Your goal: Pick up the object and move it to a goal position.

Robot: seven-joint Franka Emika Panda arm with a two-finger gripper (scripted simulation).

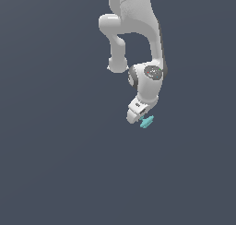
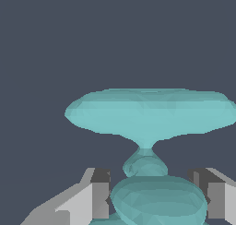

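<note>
**With the Object Between the Fingers: Carry Step**

While the object (image 1: 147, 121) sits at the gripper (image 1: 139, 116) tip, just right of frame center in the exterior view, hold grip force constant. In the wrist view, both fingers (image 2: 97, 198) flank the teal object (image 2: 147, 113), apparently clamped on its near lobe. Translate smoothly. Open room surrounds the arm on all sides; no edges or goal marker are visible.

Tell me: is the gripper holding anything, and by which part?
Yes: the gripper holds the teal piece by one end lobe, between both fingers.
</note>
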